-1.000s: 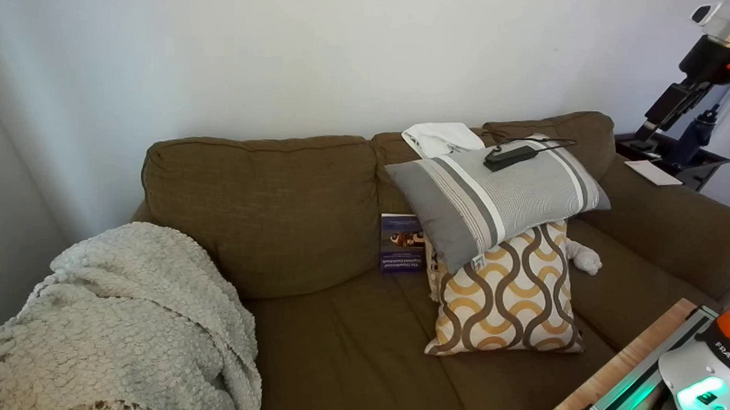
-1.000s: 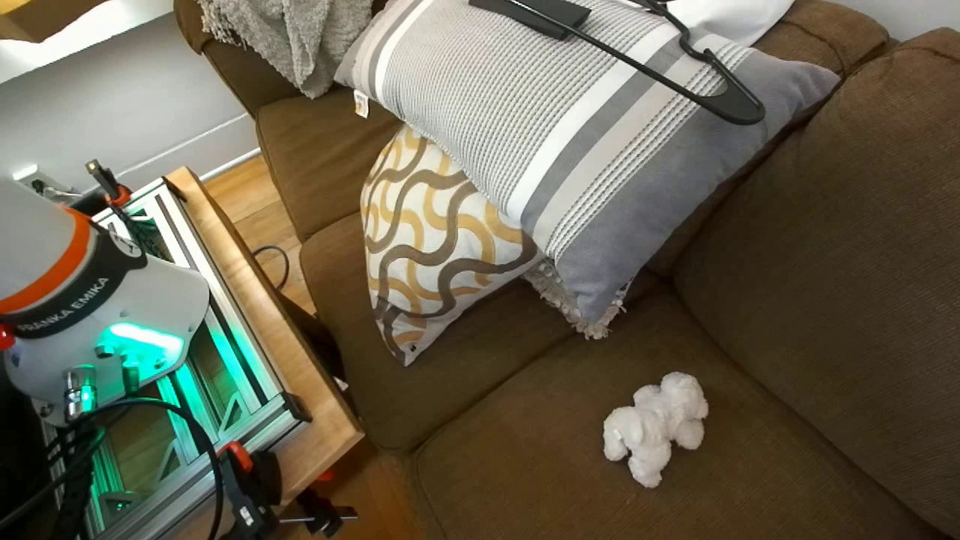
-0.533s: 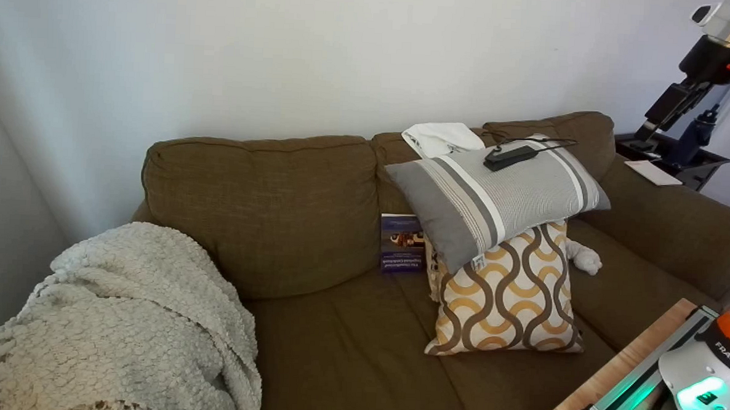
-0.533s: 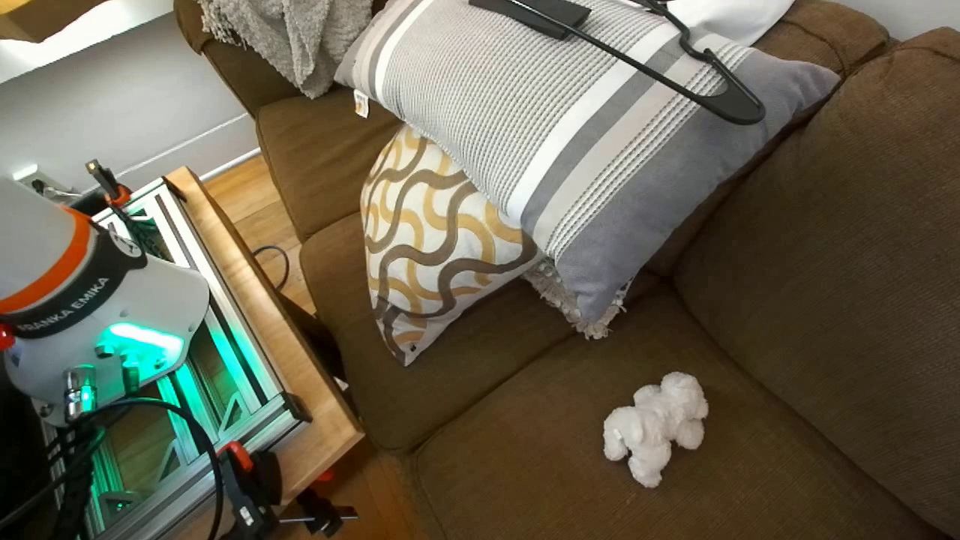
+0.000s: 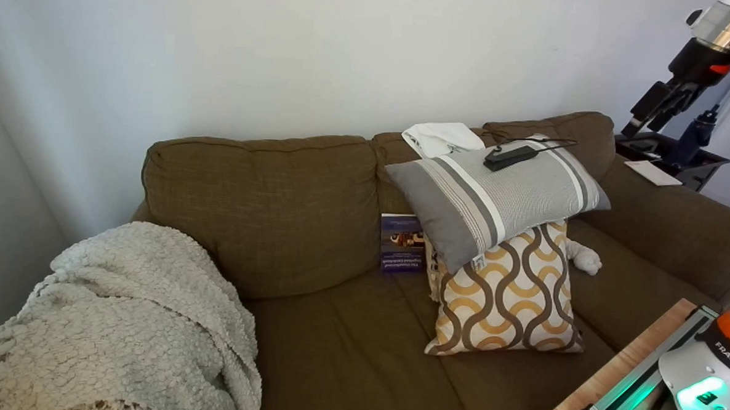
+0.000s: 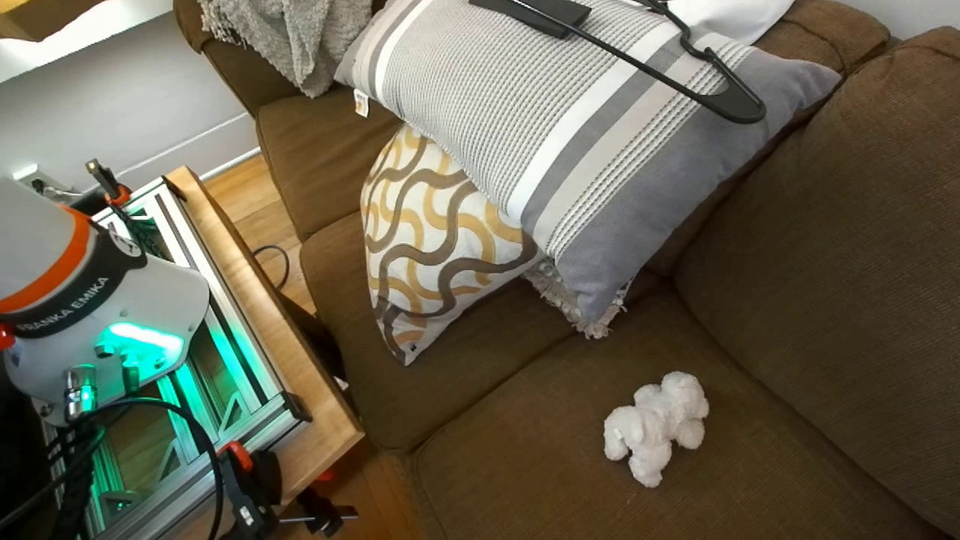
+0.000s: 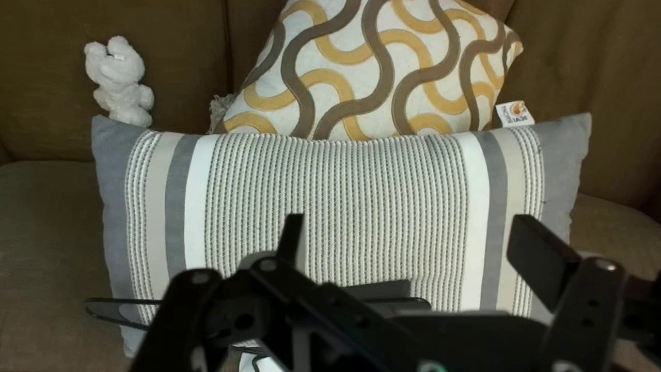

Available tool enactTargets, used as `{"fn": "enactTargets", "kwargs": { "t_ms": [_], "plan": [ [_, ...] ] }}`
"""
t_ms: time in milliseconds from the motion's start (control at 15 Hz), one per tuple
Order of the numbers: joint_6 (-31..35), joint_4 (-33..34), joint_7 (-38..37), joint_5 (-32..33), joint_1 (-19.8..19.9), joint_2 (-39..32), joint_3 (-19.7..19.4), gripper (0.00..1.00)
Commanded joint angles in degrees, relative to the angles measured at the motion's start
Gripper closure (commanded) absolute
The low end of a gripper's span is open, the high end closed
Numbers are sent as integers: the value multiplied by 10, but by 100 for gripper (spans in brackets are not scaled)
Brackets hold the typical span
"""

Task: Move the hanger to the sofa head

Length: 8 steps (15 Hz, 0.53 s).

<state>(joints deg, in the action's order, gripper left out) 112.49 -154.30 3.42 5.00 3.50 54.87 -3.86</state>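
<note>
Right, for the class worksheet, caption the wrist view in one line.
An open gripper partly hides the black hanger on a striped pillow; a white plush toy lies beyond.

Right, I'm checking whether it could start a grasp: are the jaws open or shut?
The jaws are open: in the wrist view, their fingers stand wide apart, with the striped pillow visible between them.

support surface: brown sofa (image 5: 346, 352). on the seat (image 6: 540, 457): patterned pillow (image 5: 509, 297), white plush toy (image 6: 656, 429). book (image 5: 402, 243) against the back cushion (image 5: 394, 194). blanket (image 5: 144, 312) over one end. white cloth (image 5: 440, 138) on the backrest top (image 5: 343, 143). white paper (image 5: 653, 173) on the armrest (image 5: 703, 226).
</note>
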Motion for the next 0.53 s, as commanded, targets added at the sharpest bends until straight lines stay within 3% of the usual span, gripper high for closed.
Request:
{"fn": "enactTargets", "kwargs": {
  "t_ms": [0,267,467],
  "plan": [
    [61,25,-6,-27,4,-79,-36,0],
    [101,76,-16,-36,27,-184,-62,0],
    [105,130,35,-25,41,-247,-95,0]
  ]
}}
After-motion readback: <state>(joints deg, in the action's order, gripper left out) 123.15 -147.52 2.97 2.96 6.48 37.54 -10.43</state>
